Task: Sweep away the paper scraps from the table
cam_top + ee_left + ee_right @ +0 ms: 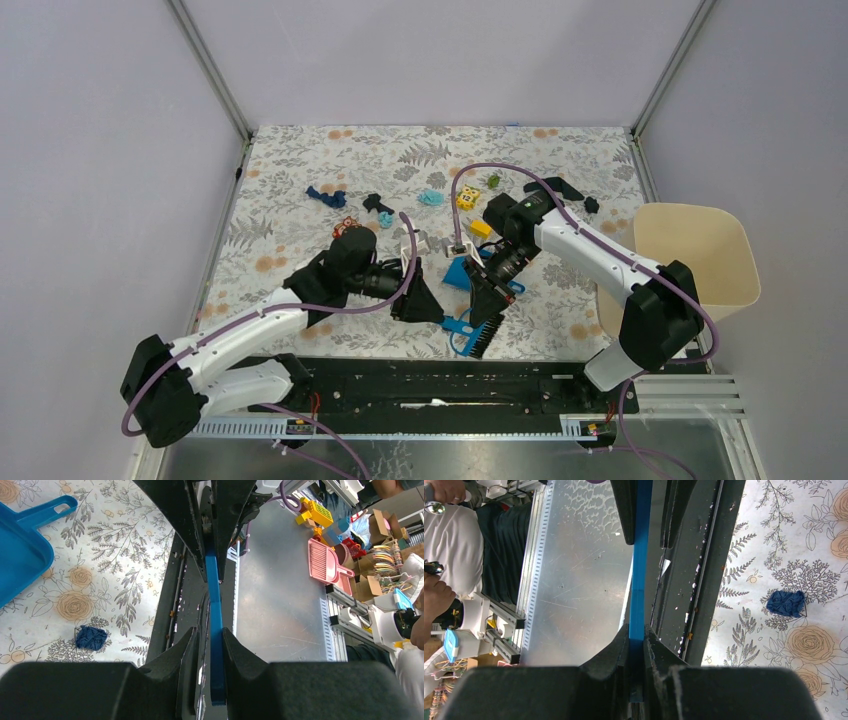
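Pinching what looks like one thin blue handle (212, 580), your left hand (210, 635) and right hand (636, 632) both clamp it. A dark blue wad (786, 602) lies on the tabletop (125, 555) just beside them, near edge. The cyan scrap (432, 197) sits farther out, past the dustpan (462, 270).

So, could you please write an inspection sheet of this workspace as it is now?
Surface: table, cloth with ferns and flowers, lying flat.
Job's things: dark blue scrap, light cyan scrap and green scrap lie loose at the far side; second dark blue scrap near the front edge.
Clutter: blue dustpan, yellow block, yellow toy, black piece on the cloth.
Grippers: left gripper and right gripper each shut on a thin blue strip.
Cables: purple cable loops over each arm.
Surroundings: beige bin right of the table; pink scoop and person beyond the front rail.
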Motion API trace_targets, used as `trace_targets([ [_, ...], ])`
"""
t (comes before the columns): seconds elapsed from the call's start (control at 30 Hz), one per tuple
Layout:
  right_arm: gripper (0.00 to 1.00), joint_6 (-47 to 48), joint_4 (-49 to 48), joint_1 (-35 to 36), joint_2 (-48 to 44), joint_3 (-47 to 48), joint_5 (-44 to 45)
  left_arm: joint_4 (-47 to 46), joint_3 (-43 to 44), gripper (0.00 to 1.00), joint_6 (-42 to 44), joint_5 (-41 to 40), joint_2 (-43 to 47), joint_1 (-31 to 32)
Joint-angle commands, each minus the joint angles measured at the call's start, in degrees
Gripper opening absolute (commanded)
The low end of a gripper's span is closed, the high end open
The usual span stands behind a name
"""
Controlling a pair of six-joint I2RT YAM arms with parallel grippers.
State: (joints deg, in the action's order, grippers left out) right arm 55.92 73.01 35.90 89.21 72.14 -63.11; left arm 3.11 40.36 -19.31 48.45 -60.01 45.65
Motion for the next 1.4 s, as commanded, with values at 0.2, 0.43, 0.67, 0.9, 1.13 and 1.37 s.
trace_targets([
  [0.2,0.0,0.1,0.2,0.4,0.4,1.6,-1.1,-1.8,-0.5,0.21,1.3,2.8,-0.6,-0.1],
  [0.43,0.0,-0.3,-0.4,0.4,0.5,1.4,-0.9,-1.5,-0.5,0.08,1.3,3.6,-1.3,-0.2],
  [0.67,0.09,-2.1,-2.5,0.4,0.0,0.6,0.2,-1.6,-0.6,0.0,1.1,2.7,-1.4,-0.1],
  [0.9,0.63,-23.3,-23.8,0.3,-4.5,-4.4,28.9,11.1,3.4,0.0,6.8,-13.8,1.0,-0.1],
  [1.13,0.69,-26.0,-32.5,-7.1,-10.6,-12.2,42.9,12.8,-0.8,0.0,4.4,-30.1,5.1,-4.1],
  [1.37,0.68,-15.1,-46.1,-13.6,-11.9,-26.0,48.9,11.3,-2.5,0.0,3.1,-35.6,8.5,-11.6],
])
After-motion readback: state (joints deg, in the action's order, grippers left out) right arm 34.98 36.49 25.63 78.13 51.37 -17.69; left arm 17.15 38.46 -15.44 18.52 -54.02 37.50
